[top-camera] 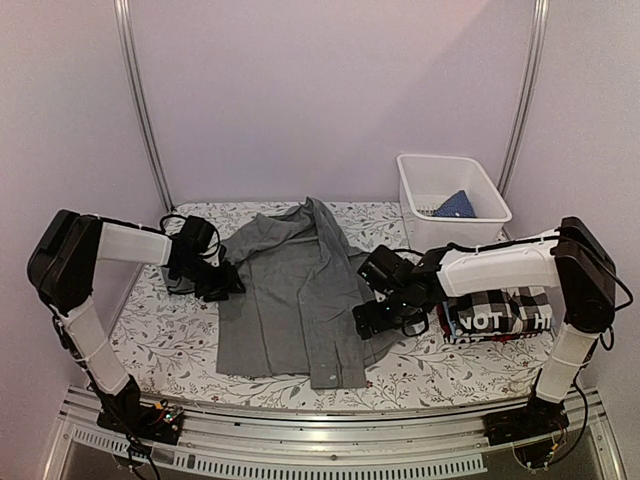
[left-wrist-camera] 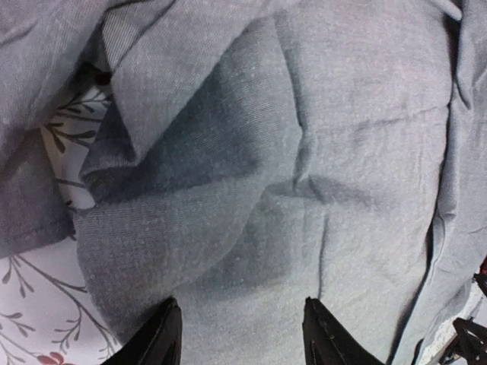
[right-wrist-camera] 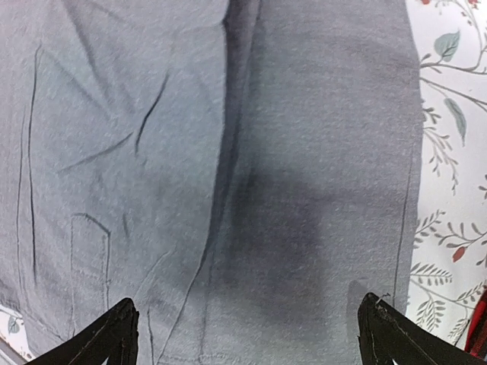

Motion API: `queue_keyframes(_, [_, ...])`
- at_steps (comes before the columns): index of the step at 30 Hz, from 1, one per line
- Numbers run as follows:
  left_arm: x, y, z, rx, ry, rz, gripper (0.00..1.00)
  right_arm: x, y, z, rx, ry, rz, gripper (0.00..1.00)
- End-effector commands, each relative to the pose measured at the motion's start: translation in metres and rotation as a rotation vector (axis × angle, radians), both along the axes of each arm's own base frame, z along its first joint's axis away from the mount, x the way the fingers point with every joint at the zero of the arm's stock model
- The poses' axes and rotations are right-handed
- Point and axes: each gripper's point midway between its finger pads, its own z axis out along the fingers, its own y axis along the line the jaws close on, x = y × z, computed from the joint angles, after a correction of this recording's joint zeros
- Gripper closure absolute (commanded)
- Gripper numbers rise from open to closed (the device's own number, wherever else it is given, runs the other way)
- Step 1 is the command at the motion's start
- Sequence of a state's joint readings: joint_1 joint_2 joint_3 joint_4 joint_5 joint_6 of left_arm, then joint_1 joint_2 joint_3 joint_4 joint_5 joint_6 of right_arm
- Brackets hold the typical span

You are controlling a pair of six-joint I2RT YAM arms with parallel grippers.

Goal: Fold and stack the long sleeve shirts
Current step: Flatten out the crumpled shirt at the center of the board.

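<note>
Nearest me is the aluminium rail (top-camera: 330, 440) along the table's near edge, with both arm bases bolted to it, left and right. Beyond it the table (top-camera: 150, 340) is covered by a white cloth printed with leafy twigs and small red buds. The grey shirt (top-camera: 290, 300) lies spread on it about mid-table, hem toward me and collar pointing to the back wall, its left side rumpled and folded over. My left gripper (top-camera: 222, 282) sits at that rumpled left edge. From its wrist camera I see the dark fingertips (left-wrist-camera: 163, 338) part-way apart, with the cloth running flat across the gap and nothing pinched that I can make out. My right gripper (top-camera: 372, 318) hangs over the shirt's right side. Its jaws are spread wide, with grey fabric below them and the printed cloth showing just beyond the shirt's edge. Just right of that gripper, partly behind the right arm, is a folded pile. The checked shirt (top-camera: 500, 298) appears to lie on top of the dark shirt (top-camera: 480, 322), whose white letters "NOT" face me. Farther back, at the right rear corner, stands a white plastic basket (top-camera: 420, 185) holding something blue (top-camera: 457, 204). Plain pale walls close the space on three sides, with a slanting metal post (top-camera: 140, 100) at each side.
</note>
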State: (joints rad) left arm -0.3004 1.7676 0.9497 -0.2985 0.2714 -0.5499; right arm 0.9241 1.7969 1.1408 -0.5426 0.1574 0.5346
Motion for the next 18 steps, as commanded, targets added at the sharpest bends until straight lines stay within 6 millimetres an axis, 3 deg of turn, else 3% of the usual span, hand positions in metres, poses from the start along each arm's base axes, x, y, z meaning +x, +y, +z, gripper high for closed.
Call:
queue_keyframes(1, [-0.001,0.009,0.002,0.047,0.019,0.005,0.46,-0.019,0.03,0.007,0.017,0.014,0.065,0.01])
queue_keyframes(5, [-0.001,-0.012,0.03,0.029,-0.043,-0.05,0.46,-0.033,0.053,0.01,0.062,0.021,0.093,0.03])
queue_keyframes(10, [-0.017,-0.048,0.062,-0.02,-0.097,-0.127,0.46,-0.042,0.055,-0.005,0.064,0.066,0.065,0.14])
queue_keyframes(14, [-0.042,-0.081,0.067,-0.098,-0.088,-0.202,0.46,-0.057,0.064,0.001,0.108,0.084,0.072,0.29])
queue_keyframes(18, [-0.071,-0.116,0.059,-0.158,-0.051,-0.286,0.46,-0.082,0.083,0.001,0.112,0.107,0.11,0.41])
